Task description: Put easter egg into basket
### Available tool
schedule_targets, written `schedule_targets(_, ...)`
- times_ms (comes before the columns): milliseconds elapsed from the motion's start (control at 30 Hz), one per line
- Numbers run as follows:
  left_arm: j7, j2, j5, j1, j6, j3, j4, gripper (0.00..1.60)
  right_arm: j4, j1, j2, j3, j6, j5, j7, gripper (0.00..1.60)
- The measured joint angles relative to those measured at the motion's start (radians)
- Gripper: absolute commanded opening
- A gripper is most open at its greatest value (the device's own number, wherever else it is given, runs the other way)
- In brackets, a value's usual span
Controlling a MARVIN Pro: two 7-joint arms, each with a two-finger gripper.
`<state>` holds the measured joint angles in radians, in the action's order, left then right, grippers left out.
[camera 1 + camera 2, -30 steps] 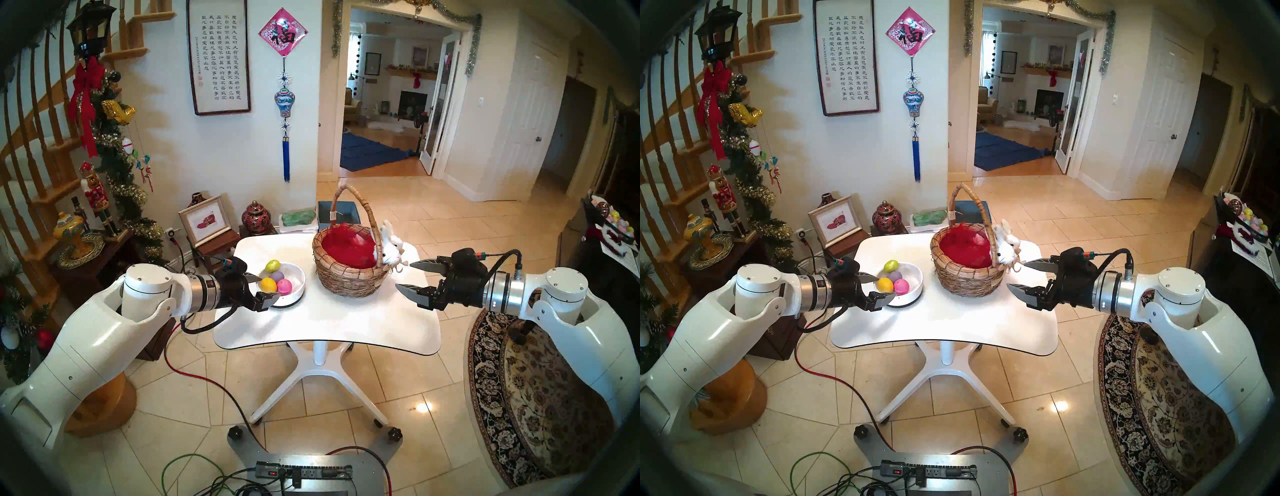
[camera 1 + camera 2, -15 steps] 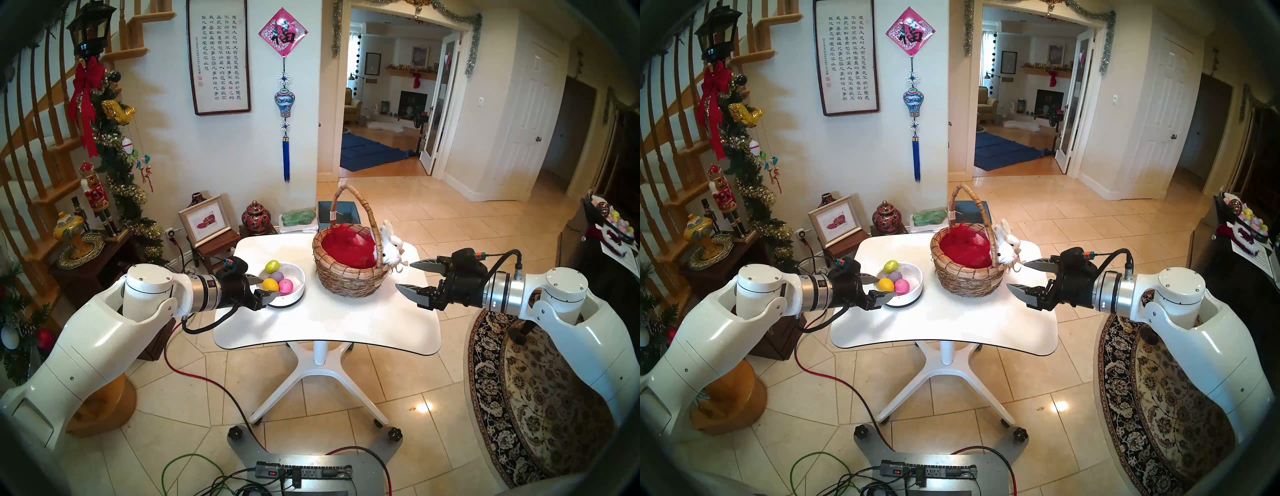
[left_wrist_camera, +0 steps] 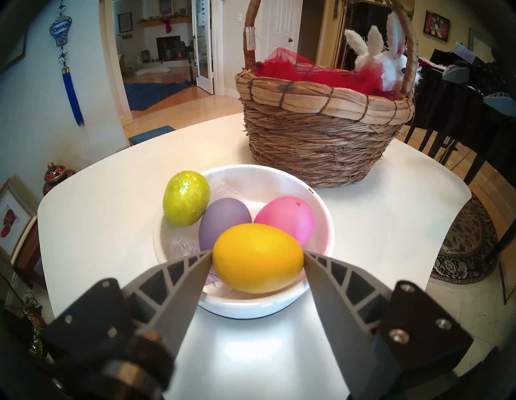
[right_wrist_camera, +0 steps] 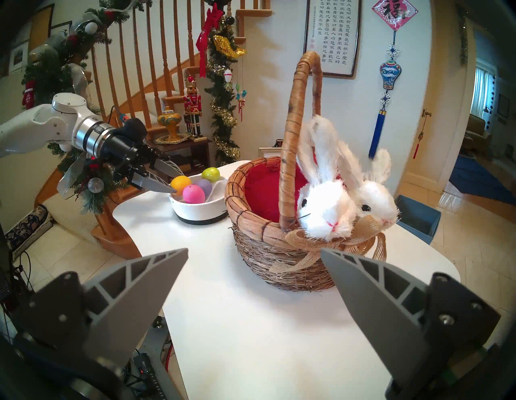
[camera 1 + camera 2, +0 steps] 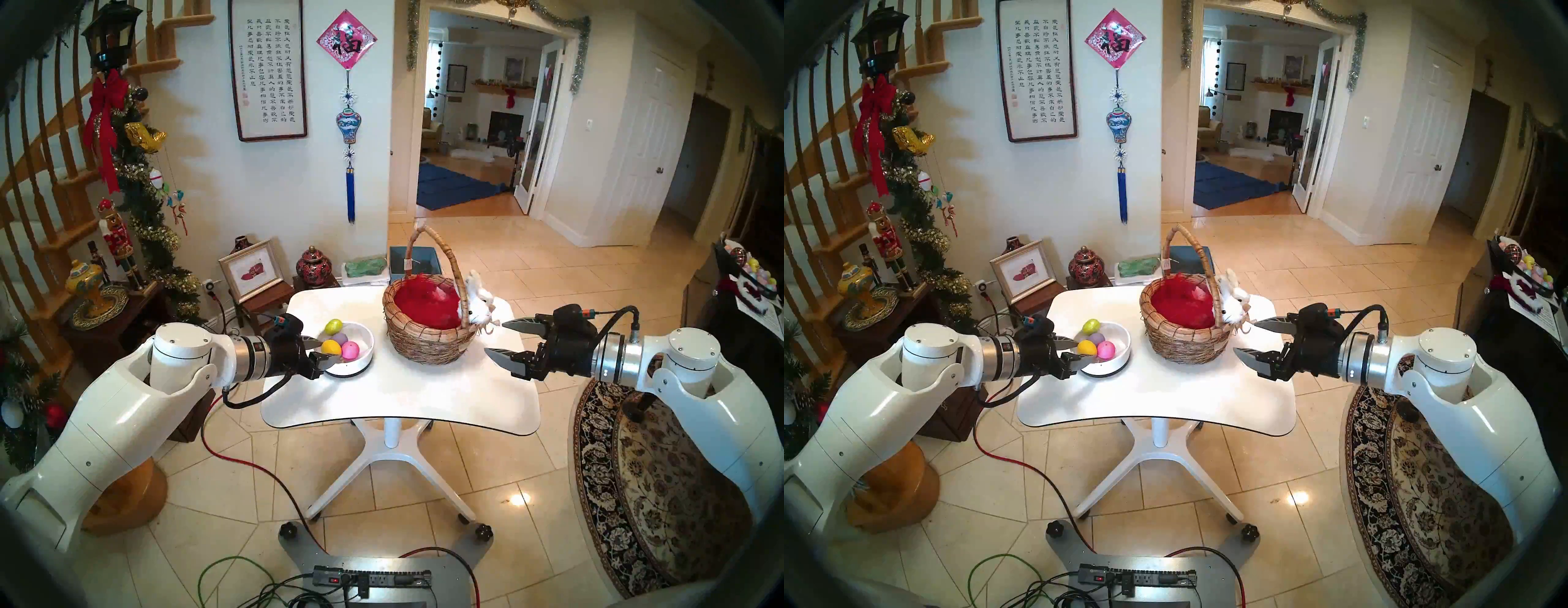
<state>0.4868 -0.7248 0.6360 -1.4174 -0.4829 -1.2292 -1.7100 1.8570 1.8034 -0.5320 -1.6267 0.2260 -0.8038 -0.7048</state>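
Yellow egg [image 3: 258, 258] found lying crosswise at the near rim of a white bowl [image 3: 251, 310], close to the left edge of the table [image 3: 111, 237]. Counted three more eggs behind it: purple egg [image 3: 223, 220] touching it, pink egg [image 3: 284, 220] alongside, glittery green egg [image 3: 186, 198] propped on the far-left rim.

Found the left gripper [image 3: 257, 252] grasping the yellow egg by its two ends, tips only, with the egg not yet raised off the bowl. Could not tell how firm the hold was. Found the right gripper [image 4: 254, 250] spread wide and holding nothing, hovering off the right edge just beside the basket [image 3: 321, 150].

Located the basket toward the far edge, right of the bowl and apart from it. Noted woven straw, red lining [image 3: 307, 75], a tall arched handle [image 4: 296, 125] across the mouth, and white toy rabbits [image 4: 324, 209] on the rim at the right side. Saw no egg inside, but could not see the bottom under the lining.

Judged the step in hand to be securing the pick. Notes on doing it well:
- Judged a gentle, complete squeeze best; took the shell for smooth and hard, and an end-to-end hold on tips alone for one apt to slip.
- Recommended a small test lift, straight up, clear of the purple egg and the bowl rim, before any sideways travel.
- Recommended entering the basket at the left side of its mouth, away from handle and rabbits.
- Recommended lowering onto the lining before letting go, not dropping from above.
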Motion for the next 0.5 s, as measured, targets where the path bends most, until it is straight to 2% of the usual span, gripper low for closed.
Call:
schedule_targets(300, 0.003, 0.013, 0.000, 0.010, 0.007, -0.013, -0.014, 0.79, 0.000, 0.000, 0.000, 0.000, 0.000, 0.000, 0.000, 1.60)
schedule_targets(500, 0.014, 0.008, -0.008, 0.041, 0.002, -0.007, -0.034, 0.87, 0.000, 0.000, 0.000, 0.000, 0.000, 0.000, 0.000, 1.60)
